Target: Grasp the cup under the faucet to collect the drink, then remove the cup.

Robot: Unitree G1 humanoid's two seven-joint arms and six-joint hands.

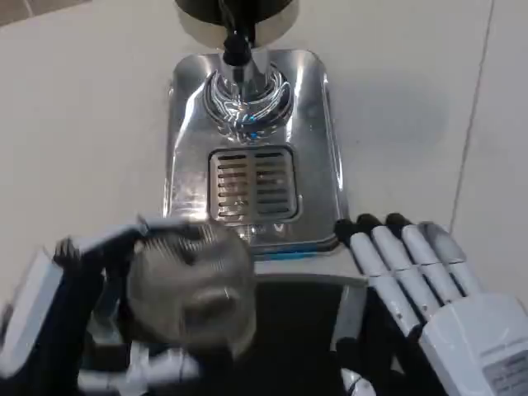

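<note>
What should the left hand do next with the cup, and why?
Probably carry the cup forward onto the drip grate below the faucet. The left hand holds the glass cup near the front edge of the steel tray, short of the grate. The right hand waits beside it, fingers straight.

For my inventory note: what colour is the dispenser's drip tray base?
Shiny silver metal base, with a slotted grate; head view.

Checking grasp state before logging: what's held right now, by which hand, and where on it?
The left hand grips the glass cup around its ribbed side wall, near the rim. The right hand holds nothing, fingers extended.
</note>
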